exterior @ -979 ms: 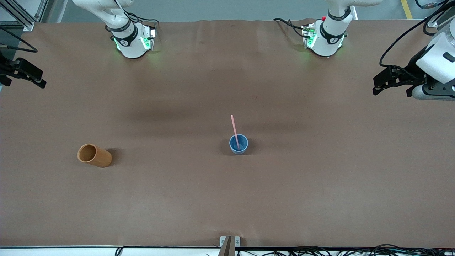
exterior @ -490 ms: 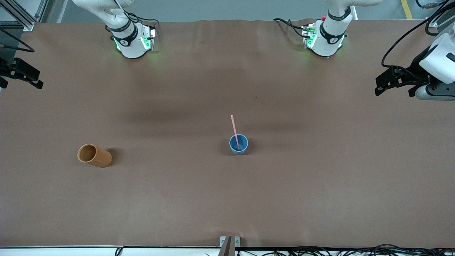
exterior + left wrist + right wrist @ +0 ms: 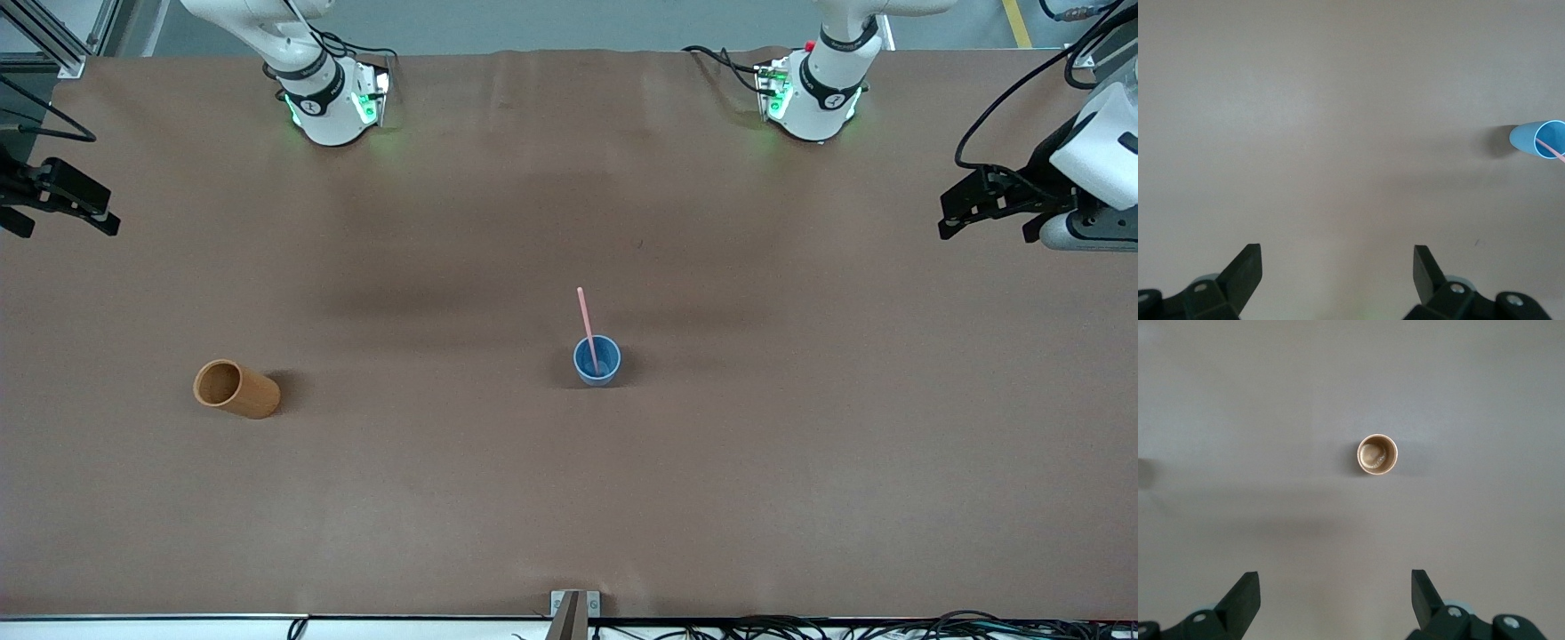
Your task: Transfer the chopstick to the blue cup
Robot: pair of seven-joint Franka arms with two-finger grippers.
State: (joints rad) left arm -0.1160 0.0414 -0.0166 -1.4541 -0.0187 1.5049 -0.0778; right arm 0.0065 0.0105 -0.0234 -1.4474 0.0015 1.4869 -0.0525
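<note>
The blue cup (image 3: 597,360) stands upright near the middle of the table. The pale pink chopstick (image 3: 586,322) stands in it and leans out over its rim. The cup also shows in the left wrist view (image 3: 1537,139) with a bit of the chopstick (image 3: 1557,153). My left gripper (image 3: 956,212) is open and empty, high over the left arm's end of the table; in its wrist view (image 3: 1337,265) nothing lies between the fingers. My right gripper (image 3: 93,213) is open and empty over the right arm's end of the table, as its wrist view (image 3: 1335,588) shows.
An orange-brown cylindrical cup (image 3: 236,388) stands toward the right arm's end of the table, a little nearer the front camera than the blue cup. It shows empty in the right wrist view (image 3: 1377,455). Brown cloth covers the table (image 3: 800,462).
The right gripper has shifted slightly at its end of the table. The left gripper has hardly moved. Cup and chopstick have not moved.
</note>
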